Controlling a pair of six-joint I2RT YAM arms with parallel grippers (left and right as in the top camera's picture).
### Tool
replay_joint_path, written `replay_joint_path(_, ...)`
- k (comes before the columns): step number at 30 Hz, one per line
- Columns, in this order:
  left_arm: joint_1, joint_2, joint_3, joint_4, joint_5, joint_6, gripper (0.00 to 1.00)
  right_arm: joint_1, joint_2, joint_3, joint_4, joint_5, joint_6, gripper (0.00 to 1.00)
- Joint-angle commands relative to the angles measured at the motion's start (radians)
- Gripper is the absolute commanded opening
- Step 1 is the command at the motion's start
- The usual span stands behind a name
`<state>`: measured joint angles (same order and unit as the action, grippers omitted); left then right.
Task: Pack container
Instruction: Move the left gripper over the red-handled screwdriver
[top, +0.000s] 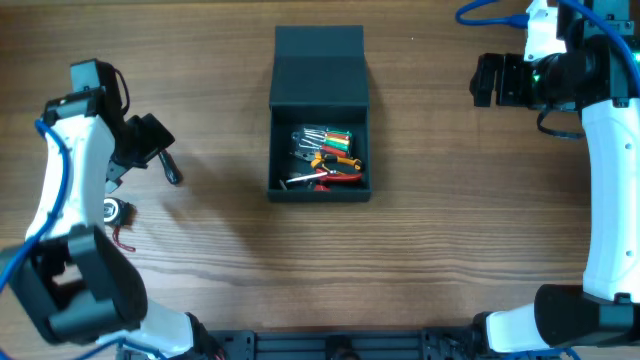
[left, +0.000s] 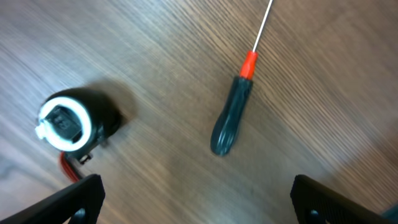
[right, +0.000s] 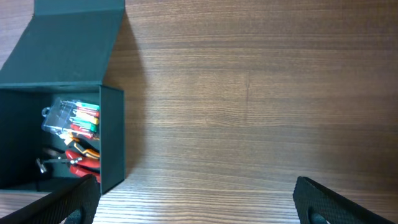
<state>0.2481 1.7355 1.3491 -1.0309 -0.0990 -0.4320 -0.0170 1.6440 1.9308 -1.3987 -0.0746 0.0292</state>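
The dark teal-black container (top: 320, 193) stands open at the table's middle, its flap lid (top: 320, 68) folded back. Inside lie red and orange pliers (top: 335, 170) and a clear case of small screwdrivers (top: 322, 140). The container also shows at the left of the right wrist view (right: 112, 137). My left gripper (top: 150, 140) is open and empty above a dark-handled screwdriver with a red collar (left: 233, 112), far left of the container. My right gripper (top: 490, 78) is open and empty over bare table, to the right of the container; its fingers show in the wrist view (right: 196, 199).
A black tape measure with a white round face (left: 74, 121) and a red strap lies beside the screwdriver; it also shows in the overhead view (top: 118, 210). The wooden table (top: 450, 250) runs wide on both sides of the container.
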Motion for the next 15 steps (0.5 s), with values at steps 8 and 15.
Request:
replay_joint_path(8,-0.010,0.258,-0.008,0.101,0.061,0.098,1.00,-0.002,0.010,-0.009,-0.001,-0.005,-0.004,1.00)
replay_joint_path(15,-0.027,0.290,-0.008,0.169,0.061,0.142,1.00,-0.002,0.010,-0.009,-0.002,-0.005,-0.003,1.00)
